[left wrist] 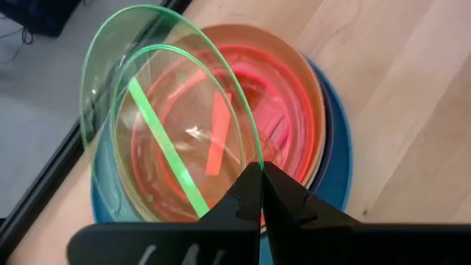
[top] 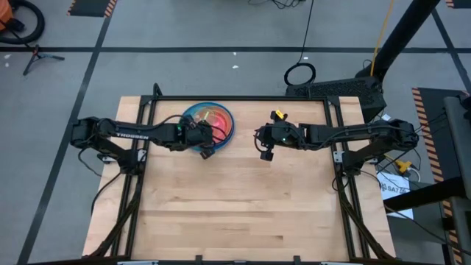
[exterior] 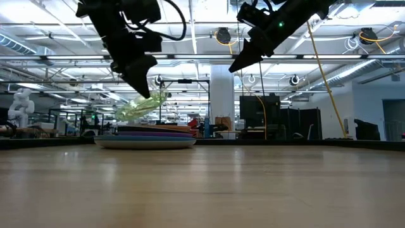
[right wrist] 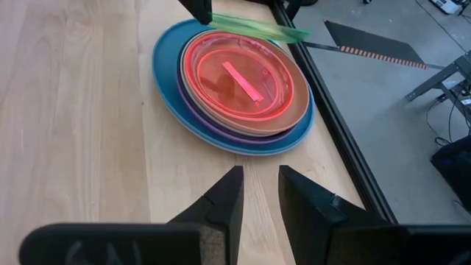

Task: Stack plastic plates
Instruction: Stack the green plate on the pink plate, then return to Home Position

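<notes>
One stack of plates (right wrist: pixel 235 88) sits at the tabletop's (top: pixel 235 206) far edge: one blue at the bottom, one purple, one tan, one pink on top. Left tool (left wrist: pixel 261 193) grips one green plate (left wrist: pixel 158 125), tilted above the stack. Right tool (right wrist: pixel 259 195) hovers nearby, slightly open, empty.

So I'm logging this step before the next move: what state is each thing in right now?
Green translucent plate: held tilted above the stack, pinched at its rim.
Pink translucent plate: lying flat on top of the stack.
Plate stack: on the table, blue plate at the bottom, purple and tan above.
Left end effector: shut on the green plate's rim.
Right end effector: open, empty, raised beside the stack.
</notes>
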`<control>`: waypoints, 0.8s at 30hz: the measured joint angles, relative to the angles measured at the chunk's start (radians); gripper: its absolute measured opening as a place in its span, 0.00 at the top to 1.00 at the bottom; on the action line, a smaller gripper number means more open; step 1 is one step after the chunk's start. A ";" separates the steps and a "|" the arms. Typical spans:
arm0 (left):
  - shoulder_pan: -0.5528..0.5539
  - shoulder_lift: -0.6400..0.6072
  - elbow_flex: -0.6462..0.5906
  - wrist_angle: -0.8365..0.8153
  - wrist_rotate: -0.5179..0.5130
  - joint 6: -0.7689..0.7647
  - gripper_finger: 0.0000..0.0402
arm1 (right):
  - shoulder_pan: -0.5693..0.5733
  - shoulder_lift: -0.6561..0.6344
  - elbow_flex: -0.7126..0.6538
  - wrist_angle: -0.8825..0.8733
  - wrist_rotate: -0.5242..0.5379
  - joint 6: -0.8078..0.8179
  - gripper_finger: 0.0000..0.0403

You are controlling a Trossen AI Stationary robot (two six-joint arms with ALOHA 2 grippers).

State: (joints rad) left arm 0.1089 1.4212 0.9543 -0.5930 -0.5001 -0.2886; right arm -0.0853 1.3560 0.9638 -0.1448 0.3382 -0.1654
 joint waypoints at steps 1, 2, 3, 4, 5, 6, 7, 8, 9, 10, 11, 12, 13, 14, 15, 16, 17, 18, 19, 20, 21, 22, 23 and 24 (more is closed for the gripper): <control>0.000 0.000 0.000 0.007 0.000 0.004 0.99 | 0.000 0.000 0.000 -0.002 0.000 0.000 0.80; 0.000 0.000 0.000 0.009 0.001 0.006 0.98 | 0.000 0.000 0.000 -0.003 0.000 0.000 0.80; 0.001 0.000 0.000 0.009 0.001 0.006 0.98 | 0.000 0.000 0.000 -0.004 0.000 0.000 0.80; 0.003 0.000 0.000 0.009 0.001 0.005 0.97 | 0.000 0.000 0.000 -0.005 0.000 0.000 0.80; 0.004 0.000 0.000 0.009 0.001 0.005 0.96 | 0.000 0.000 0.000 -0.005 0.000 0.000 0.80; 0.004 0.000 0.000 0.011 0.001 0.006 0.95 | 0.000 0.000 0.000 -0.005 0.000 -0.003 0.80; 0.004 0.000 0.000 0.013 0.001 0.006 0.93 | 0.000 0.000 0.000 -0.005 0.000 -0.003 0.80; 0.004 0.000 0.000 0.015 0.001 0.006 0.92 | 0.000 0.000 0.000 -0.005 0.000 -0.003 0.80; 0.004 0.000 0.000 0.016 0.002 0.006 0.91 | 0.000 0.000 0.000 -0.005 0.000 -0.003 0.80; 0.004 0.000 0.000 0.017 0.002 0.008 0.90 | 0.000 0.000 0.000 -0.005 0.000 -0.003 0.80; 0.004 0.000 0.000 0.018 0.002 0.013 0.89 | 0.000 0.000 0.000 -0.005 0.000 -0.003 0.80; 0.004 0.000 0.000 0.018 0.002 0.019 0.89 | 0.000 0.000 0.000 -0.005 0.000 -0.003 0.80; 0.004 0.000 0.000 0.019 0.003 0.022 0.88 | 0.000 0.000 0.000 -0.005 0.000 -0.003 0.80; 0.004 0.000 0.000 0.020 0.003 0.022 0.88 | 0.000 0.000 0.000 -0.005 0.000 -0.003 0.80; 0.004 0.000 0.000 0.022 0.002 0.022 0.88 | 0.000 0.000 0.000 -0.005 0.000 -0.003 0.80; 0.004 0.000 0.000 0.022 0.002 0.022 0.88 | 0.000 0.000 0.000 -0.005 0.000 -0.003 0.80; 0.004 0.000 0.000 0.022 0.003 0.022 0.88 | 0.000 0.000 0.000 -0.005 0.000 -0.003 0.80; 0.004 0.000 0.000 0.022 0.002 0.022 0.88 | 0.000 0.000 0.000 -0.005 0.000 -0.004 0.80; 0.004 0.000 0.000 0.022 0.002 0.020 0.88 | 0.000 0.000 0.000 -0.005 0.000 -0.003 0.80; 0.004 0.000 0.000 0.022 0.002 0.017 0.88 | 0.000 0.000 0.000 -0.005 0.000 -0.003 0.80; 0.004 0.000 0.000 0.022 0.002 0.015 0.88 | 0.000 0.000 0.000 -0.005 0.000 -0.003 0.80; 0.004 0.000 0.000 0.022 0.002 0.014 0.88 | 0.000 0.000 0.000 -0.005 0.000 -0.003 0.80; 0.002 0.000 0.000 0.022 0.002 0.014 0.88 | 0.000 0.000 0.000 -0.005 0.000 -0.003 0.80; 0.000 0.000 0.000 0.022 0.002 0.014 0.88 | 0.000 0.000 0.000 -0.005 0.000 -0.003 0.80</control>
State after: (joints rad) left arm 0.1089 1.4212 0.9539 -0.5705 -0.4980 -0.2745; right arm -0.0856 1.3560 0.9638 -0.1499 0.3382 -0.1688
